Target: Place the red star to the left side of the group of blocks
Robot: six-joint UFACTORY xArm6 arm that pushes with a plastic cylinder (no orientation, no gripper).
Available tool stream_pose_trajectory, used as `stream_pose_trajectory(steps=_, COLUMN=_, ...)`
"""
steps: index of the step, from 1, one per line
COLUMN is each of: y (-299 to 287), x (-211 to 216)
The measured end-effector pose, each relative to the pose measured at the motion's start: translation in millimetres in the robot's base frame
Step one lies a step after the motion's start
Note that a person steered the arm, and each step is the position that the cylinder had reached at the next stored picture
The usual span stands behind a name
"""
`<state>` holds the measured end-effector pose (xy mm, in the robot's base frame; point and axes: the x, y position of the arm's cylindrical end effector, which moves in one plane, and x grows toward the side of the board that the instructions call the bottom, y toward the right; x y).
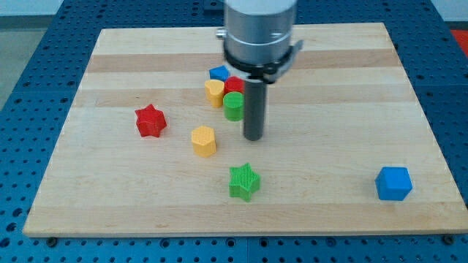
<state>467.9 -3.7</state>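
Note:
The red star [151, 120] lies on the wooden board [110, 175], left of centre. A tight group sits near the top middle: a blue block [218, 73], a red block [234, 85], a yellow block [214, 93] and a green cylinder [233, 107]. My tip [253, 137] is on the board just right of and below the green cylinder, well to the right of the red star. The rod and arm body hide part of the group's right side.
A yellow hexagonal block [204, 141] lies between the red star and my tip. A green star [244, 181] lies near the view's bottom middle. A blue cube [393, 183] sits at the bottom right. Blue perforated table surrounds the board.

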Motion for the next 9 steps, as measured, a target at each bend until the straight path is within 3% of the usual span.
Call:
stream_pose_trajectory(steps=3, y=-56.2, x=9.5)
stream_pose_trajectory(steps=4, y=-112.3, x=6.5)
stream_pose_trajectory(steps=6, y=-168.4, x=-30.2)
stream_pose_trajectory(steps=7, y=-171.3, x=-18.8)
stream_pose_trajectory(steps=9, y=-232.0, x=-18.0)
